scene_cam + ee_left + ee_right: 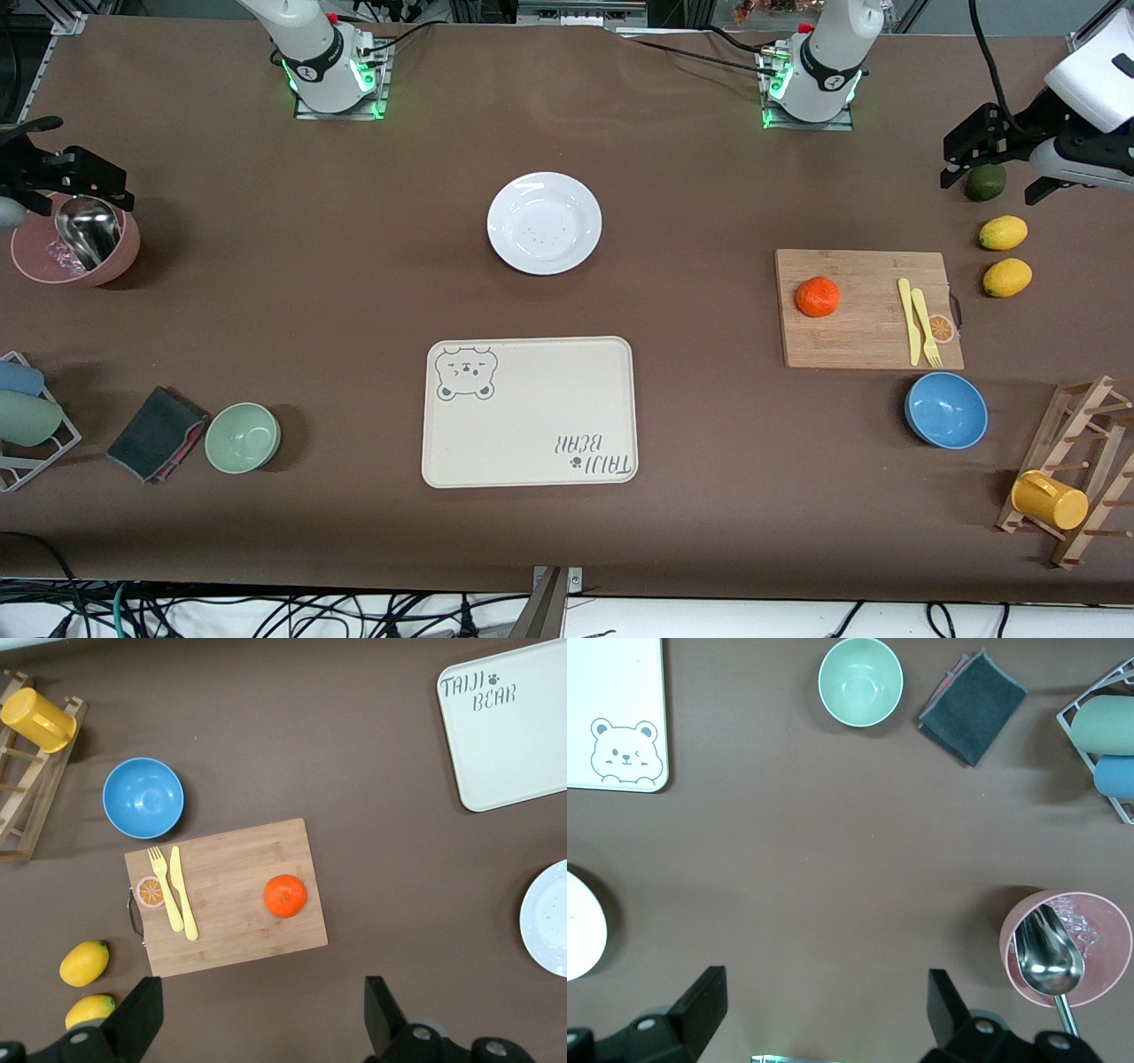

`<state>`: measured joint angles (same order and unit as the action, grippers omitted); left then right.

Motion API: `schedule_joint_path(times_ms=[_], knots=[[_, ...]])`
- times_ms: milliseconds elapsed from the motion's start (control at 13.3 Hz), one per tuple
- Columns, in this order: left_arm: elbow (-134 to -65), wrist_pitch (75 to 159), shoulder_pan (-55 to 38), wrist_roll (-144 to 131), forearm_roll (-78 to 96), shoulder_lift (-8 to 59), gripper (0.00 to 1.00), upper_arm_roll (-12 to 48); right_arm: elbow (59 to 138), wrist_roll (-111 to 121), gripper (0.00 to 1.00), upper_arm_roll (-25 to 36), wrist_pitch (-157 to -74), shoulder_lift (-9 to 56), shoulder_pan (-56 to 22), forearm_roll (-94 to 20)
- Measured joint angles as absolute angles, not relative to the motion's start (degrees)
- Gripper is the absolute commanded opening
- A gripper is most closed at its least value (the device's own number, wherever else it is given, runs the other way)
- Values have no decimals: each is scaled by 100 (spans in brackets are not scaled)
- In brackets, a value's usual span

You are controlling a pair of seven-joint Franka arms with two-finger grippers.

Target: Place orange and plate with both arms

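With both grippers wide open and empty, the left gripper (1001, 164) at the frame's upper right hangs closest to the orange (817, 297) on the cutting board (864, 341), the right gripper (62, 182) at far left, the plate (544, 222) at centre

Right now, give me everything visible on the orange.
The orange is small, round and slightly flattened, bright orange-red, with a dimpled top and a faintly pitted skin. It looks whole and unpeeled. It sits on the bamboo cutting board, on the part toward the plate, apart from the yellow knife and fork lying on the same board. Only the board touches it; no gripper is near it.
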<state>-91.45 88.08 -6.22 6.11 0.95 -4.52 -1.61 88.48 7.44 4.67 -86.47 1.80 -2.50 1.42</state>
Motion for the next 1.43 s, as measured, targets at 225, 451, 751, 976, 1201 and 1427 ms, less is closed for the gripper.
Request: schedule_joint_path(times_ms=[225,451,751,976,1201,1427], knots=[[-9145,8641,-497,611,95,-451,100,-201,8848,744,100,470,-8628,180,-250,142],[-9145,8630,-218,634,95,-439,100,-216,8848,744,100,471,-8623,180,-249,142],[-9145,8621,-205,636,95,-422,100,-149,8848,744,100,472,-8622,181,-249,142],[-9145,8620,-210,636,95,-421,100,-132,8848,744,100,472,-8622,181,-249,142],[-9145,8617,-212,636,95,-421,100,-132,8848,744,100,472,-8622,181,-249,142],[-9142,8616,-226,635,95,-421,100,-112,8848,744,100,470,-8622,181,-249,142]])
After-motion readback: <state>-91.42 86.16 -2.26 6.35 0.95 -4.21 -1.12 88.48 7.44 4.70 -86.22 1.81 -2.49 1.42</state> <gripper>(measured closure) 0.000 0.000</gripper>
